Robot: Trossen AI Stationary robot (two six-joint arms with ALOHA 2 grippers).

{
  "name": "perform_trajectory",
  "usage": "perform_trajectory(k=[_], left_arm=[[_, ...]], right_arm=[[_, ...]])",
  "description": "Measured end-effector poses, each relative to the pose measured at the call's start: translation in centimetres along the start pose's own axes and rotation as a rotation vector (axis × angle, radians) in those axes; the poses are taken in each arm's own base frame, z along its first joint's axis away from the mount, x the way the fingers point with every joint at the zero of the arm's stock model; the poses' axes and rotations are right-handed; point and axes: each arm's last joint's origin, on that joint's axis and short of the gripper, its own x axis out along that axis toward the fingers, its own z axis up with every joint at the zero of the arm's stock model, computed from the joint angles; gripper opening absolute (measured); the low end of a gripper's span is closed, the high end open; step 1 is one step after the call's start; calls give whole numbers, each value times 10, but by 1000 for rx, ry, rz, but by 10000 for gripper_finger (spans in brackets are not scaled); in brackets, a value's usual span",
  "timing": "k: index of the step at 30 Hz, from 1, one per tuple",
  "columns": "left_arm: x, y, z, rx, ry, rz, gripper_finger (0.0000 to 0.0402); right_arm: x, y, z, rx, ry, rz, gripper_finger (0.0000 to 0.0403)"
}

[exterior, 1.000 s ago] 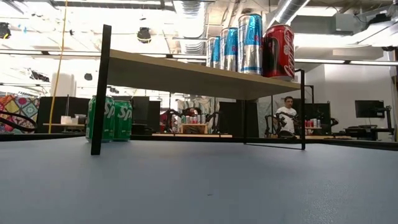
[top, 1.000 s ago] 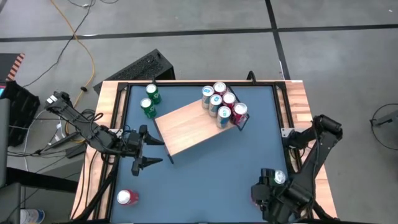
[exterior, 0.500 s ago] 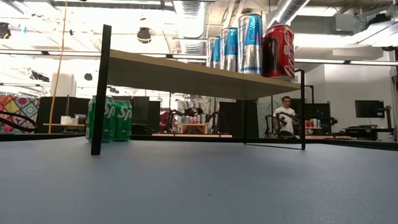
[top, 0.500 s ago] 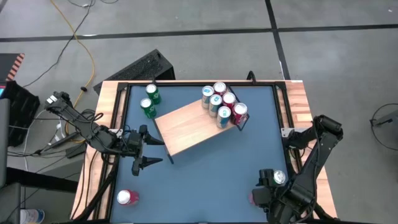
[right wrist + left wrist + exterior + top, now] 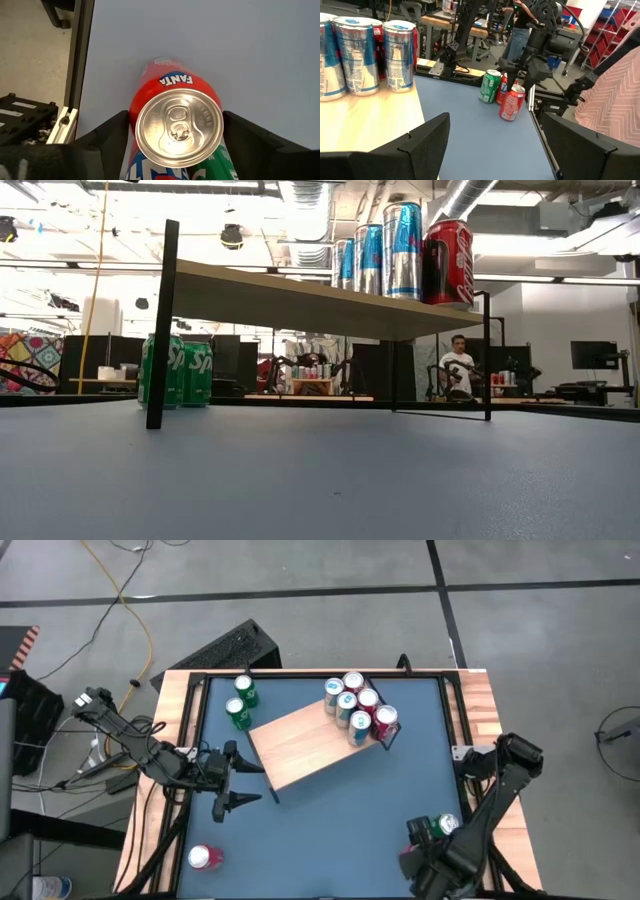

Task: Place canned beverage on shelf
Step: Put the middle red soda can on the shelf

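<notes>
One Fanta can [image 5: 175, 117] sits between your right end effector's [image 5: 175, 150] spread, unclenched fingers, well apart from the shelf [image 5: 310, 745]. You are at the pick-up step; next, I judge, clench on it. Your left end effector [image 5: 240, 780] waits released just beside the shelf.

- Left arm [image 5: 150, 755]: dark, slim jointed links; black cables loop loose along it near the base.
- Left gripper [image 5: 238, 783]: two black, pointed fingers [image 5: 427, 140], broad matte wedges with faceted, angular edges in the wrist view.
- Right arm [image 5: 500, 790]: black, with a bulky rounded joint housing.
- Right gripper [image 5: 172, 137]: black matte fingers [image 5: 107, 135], smooth and rounded at the inner edges.
</notes>
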Motion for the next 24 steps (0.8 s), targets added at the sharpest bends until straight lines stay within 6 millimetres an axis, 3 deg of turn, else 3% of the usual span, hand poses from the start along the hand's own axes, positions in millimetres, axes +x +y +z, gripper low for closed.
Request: perform_trajectory(k=[12, 20, 24], left_arm=[[0, 0, -1, 3, 5, 1, 303], [0, 0, 0, 2, 4, 1, 303], [0, 0, 0, 2, 4, 1, 303]], right_arm=[[-1, -8, 7, -60, -25, 11, 283], [-1, -19, 18, 89, -53, 23, 226], [-1, -23, 20, 168, -65, 5, 222]])
